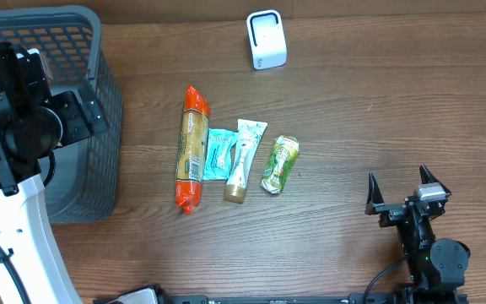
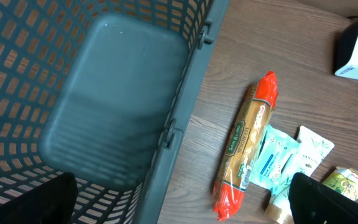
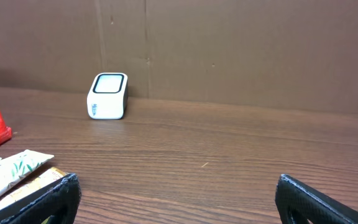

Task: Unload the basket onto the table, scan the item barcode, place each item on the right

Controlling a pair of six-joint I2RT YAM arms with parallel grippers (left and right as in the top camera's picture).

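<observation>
Four items lie in a row mid-table: a long packet with red ends [image 1: 192, 149], a teal sachet [image 1: 218, 154], a white tube [image 1: 243, 160] and a green packet [image 1: 280, 164]. The white barcode scanner [image 1: 267, 40] stands at the back, also visible in the right wrist view [image 3: 108, 95]. My left gripper [image 2: 185, 205] hangs open above the basket's right wall, with the red-ended packet [image 2: 244, 146] to its right and nothing between its fingers. Open and empty too, my right gripper [image 1: 398, 179] sits low at the front right, well apart from the items, facing the scanner.
A grey mesh basket [image 1: 99, 101] stands at the left edge, empty inside [image 2: 104, 112]. The left arm's black and white body [image 1: 15, 135] reaches over it. A brown cardboard wall [image 3: 229, 50] closes the back of the table.
</observation>
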